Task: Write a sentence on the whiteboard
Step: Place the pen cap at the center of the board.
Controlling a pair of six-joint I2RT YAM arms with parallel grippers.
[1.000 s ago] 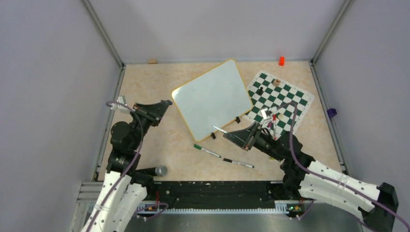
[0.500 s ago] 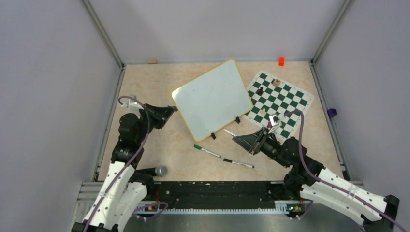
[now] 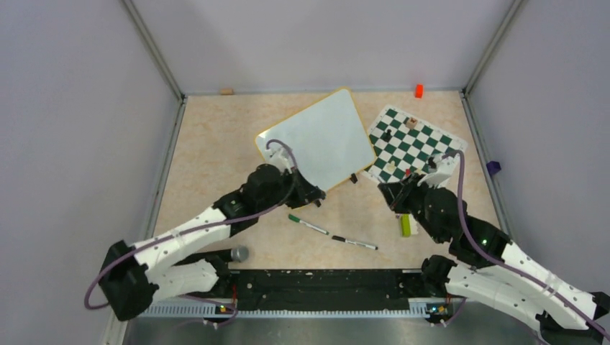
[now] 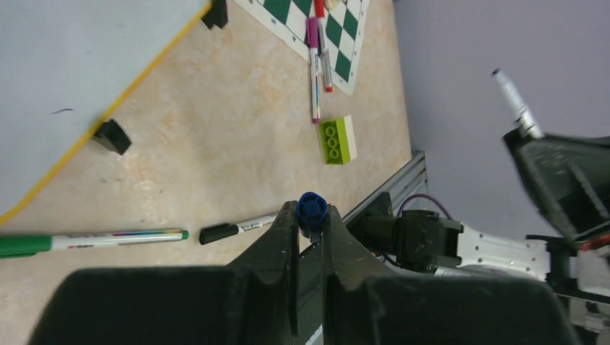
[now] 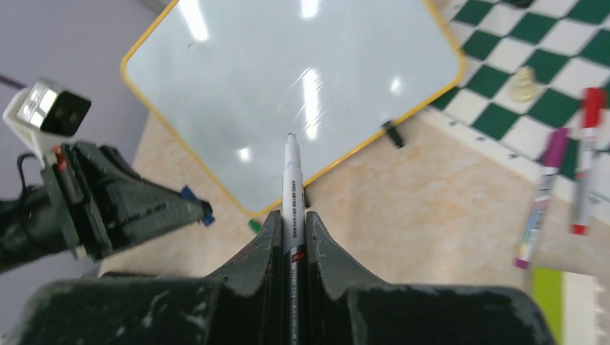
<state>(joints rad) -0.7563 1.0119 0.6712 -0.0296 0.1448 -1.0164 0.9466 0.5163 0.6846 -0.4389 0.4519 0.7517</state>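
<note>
The whiteboard [image 3: 316,136] lies tilted at mid-table, white with a yellow rim. It carries only a tiny dark mark, and no sentence shows on it. My left gripper [image 3: 319,199] hovers by the board's near edge, shut on a blue marker cap [image 4: 312,208]. To the right of the board, my right gripper [image 3: 389,192] is shut on an uncapped white marker [image 5: 291,183]. In the right wrist view the marker's tip points toward the whiteboard [image 5: 288,86] and the blue cap [image 5: 195,206] sits at the left.
A green-and-white chessboard [image 3: 424,144] with a few pieces lies right of the board. Purple [image 5: 536,208] and red [image 5: 586,158] markers rest at its edge, near a green brick [image 3: 406,225]. Green [image 3: 308,225] and black [image 3: 354,243] markers lie in front. A microphone [image 3: 239,253] sits near left.
My left arm swung from the left side across to the whiteboard's near edge. My right arm drew back to the right and turned toward the board, uncovering the green brick.
</note>
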